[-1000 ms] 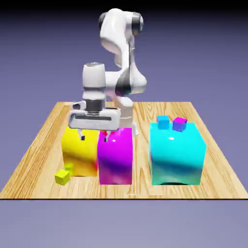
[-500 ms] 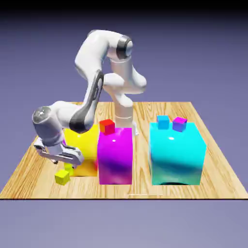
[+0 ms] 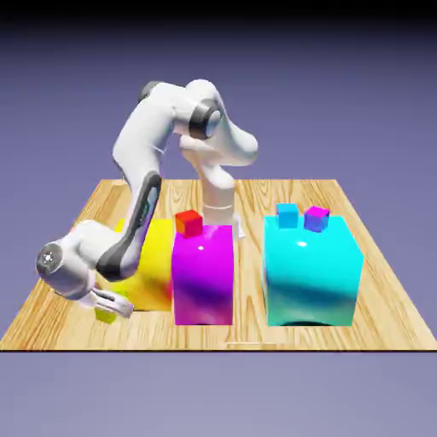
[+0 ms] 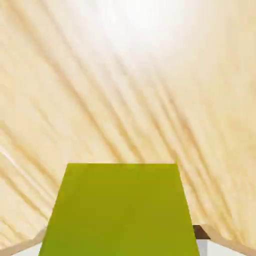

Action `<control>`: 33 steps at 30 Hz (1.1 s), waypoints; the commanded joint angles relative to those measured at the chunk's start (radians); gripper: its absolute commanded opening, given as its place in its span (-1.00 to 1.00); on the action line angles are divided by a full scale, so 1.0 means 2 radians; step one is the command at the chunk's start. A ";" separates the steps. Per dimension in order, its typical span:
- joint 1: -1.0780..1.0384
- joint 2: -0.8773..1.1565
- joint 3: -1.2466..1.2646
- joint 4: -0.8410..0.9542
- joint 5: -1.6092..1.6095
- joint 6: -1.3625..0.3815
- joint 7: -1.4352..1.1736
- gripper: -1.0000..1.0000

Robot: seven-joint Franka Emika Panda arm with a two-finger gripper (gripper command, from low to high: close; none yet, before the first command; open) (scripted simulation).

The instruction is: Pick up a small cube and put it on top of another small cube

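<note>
Robot arm [image 3: 141, 154], white, one. In the exterior view it rises from a base just past twelve o'clock, bends at a high elbow toward eleven, then slopes down to a low wrist at eight o'clock. The hand is tilted, close over the table [image 3: 247, 335].

Gripper [image 4: 120, 245], one, two fingers: shut on the small yellow cube [image 4: 120, 210], with a cube's width left between the fingers. In the hand view the cube fills the space between the jaws at six o'clock, its upper edge level, and hides the finger on the left; part of the other shows against its side at five o'clock. In the exterior view the cube shows partly, at eight o'clock, just under the hand. Whether it touches the wood cannot be told.

Large blocks, glossy, three, left to right: yellow block [image 3: 155, 273], one, at eight o'clock, partly behind the arm; magenta block [image 3: 203, 282], one, near six; cyan block [image 3: 311, 277], one, near four.

Small cubes, four, left to right: the yellow one, gripped; small red cube [image 3: 189, 224], one, on the magenta block, between one and two o'clock from the gripper; small blue cube [image 3: 287, 215] and small magenta cube [image 3: 317, 219], one each, on the cyan block, near three.
</note>
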 commanded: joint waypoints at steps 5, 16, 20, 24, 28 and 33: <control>0.016 -0.091 0.019 -0.048 -0.012 -0.039 0.034 -1.00; 0.051 -0.290 0.062 -0.153 -0.035 -0.124 0.108 -1.00; 0.064 -0.362 0.077 -0.191 -0.044 -0.155 0.135 -1.00; 0.077 -0.433 0.092 -0.228 -0.052 -0.185 0.162 -1.00; 0.077 -0.439 0.093 -0.283 -0.052 -0.136 0.161 -1.00; 0.077 -0.443 0.094 -0.322 -0.052 -0.101 0.161 1.00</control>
